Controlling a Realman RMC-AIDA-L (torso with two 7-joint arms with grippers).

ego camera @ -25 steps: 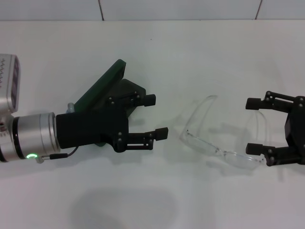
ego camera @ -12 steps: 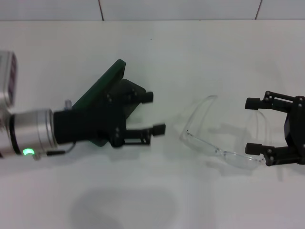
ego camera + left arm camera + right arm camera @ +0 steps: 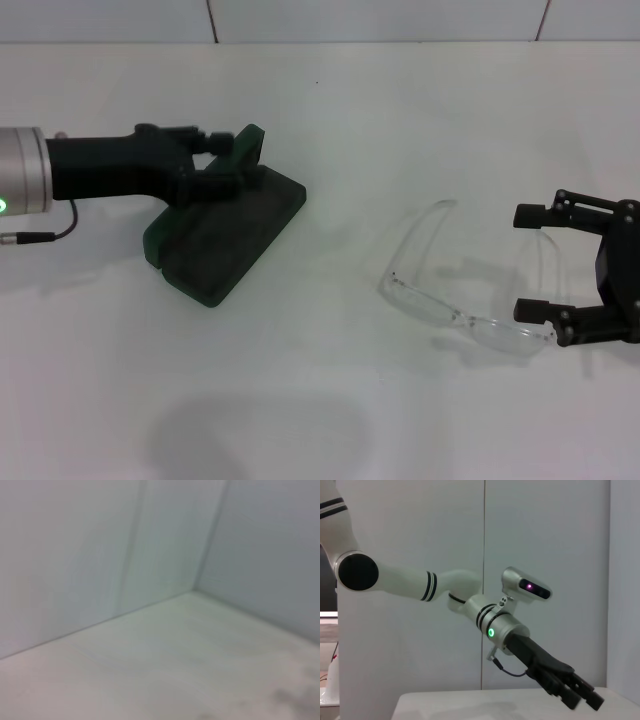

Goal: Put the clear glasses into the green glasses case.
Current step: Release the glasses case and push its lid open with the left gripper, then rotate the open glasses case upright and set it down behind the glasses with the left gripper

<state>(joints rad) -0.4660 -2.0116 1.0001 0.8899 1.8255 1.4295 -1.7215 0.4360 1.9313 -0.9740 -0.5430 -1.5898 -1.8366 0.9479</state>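
1. My left claw [image 3: 222,163] hangs at the far edge of the case [image 3: 225,238], well above its raised lid. It is turned side-on to my head camera and partly blurred. It is spread open.
2. The case lies open on the table [image 3: 330,100], just below and in front of my left claw. Its dark inside faces up. The green lid stands tilted behind it, partly hidden by my left wrist.
3. My left wrist camera shows only pale walls meeting in a corner above a pale surface. None of the task's things are in it.
4. The glasses [image 3: 440,308] lie on the table well to the right of my left claw and apart from the case. They reach in under the tips of my right claw.
5. Their front bar runs slantwise, with its right end showing in my head camera just beside my right claw's nearer fingertip [image 3: 534,311]. Whether the two touch I cannot tell.
6. One clear arm of the glasses curves away towards the far side. The other lies below the gap of my right claw.
7. My right claw [image 3: 535,263] is well above the table at the right edge, spread wide and gripping nothing.
8. My right wrist camera looks across the table at my left claw [image 3: 577,692], angled down towards the tabletop. A green light glows on that wrist.
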